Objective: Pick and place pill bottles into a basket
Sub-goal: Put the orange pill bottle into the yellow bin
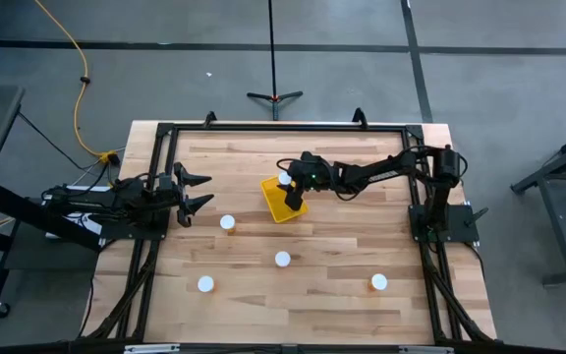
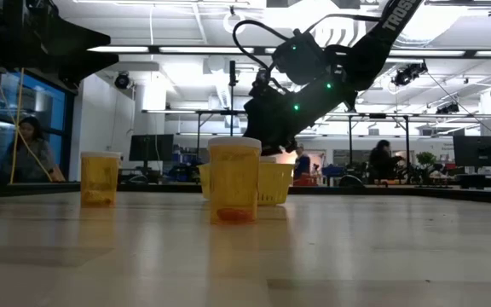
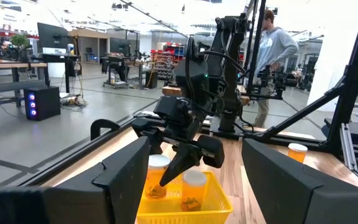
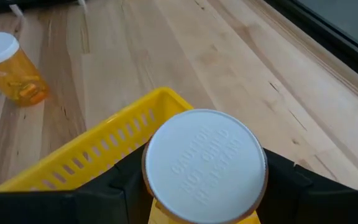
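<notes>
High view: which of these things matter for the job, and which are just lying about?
Job: basket; pill bottle in the right hand; another pill bottle inside the basket; four pill bottles on the table.
Lying about: floor stand; yellow cable; idle left hand, open, at the table's left edge.

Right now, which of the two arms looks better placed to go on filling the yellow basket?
The right. Its gripper is over the basket, around a bottle. The left gripper waits open at the table's left edge.
</notes>
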